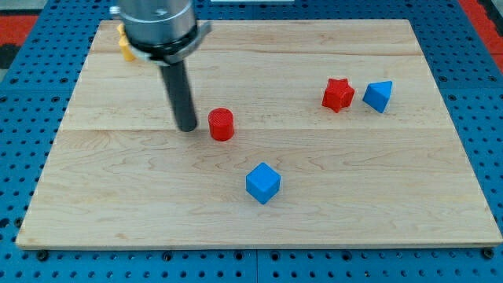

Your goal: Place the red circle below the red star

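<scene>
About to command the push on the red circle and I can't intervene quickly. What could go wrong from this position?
1. My tip sits just to the view's left of the red circle, and an off-centre push could let the round block slip off sideways.
2. The goal lies below the red star; pushing too high could strike the star, or the blue block beside it.
3. Steering low could clip the blue cube.

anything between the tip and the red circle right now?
No. In the camera view my tip sits just to the view's left of the red circular block, with only a sliver of bare wooden board between them.
</scene>
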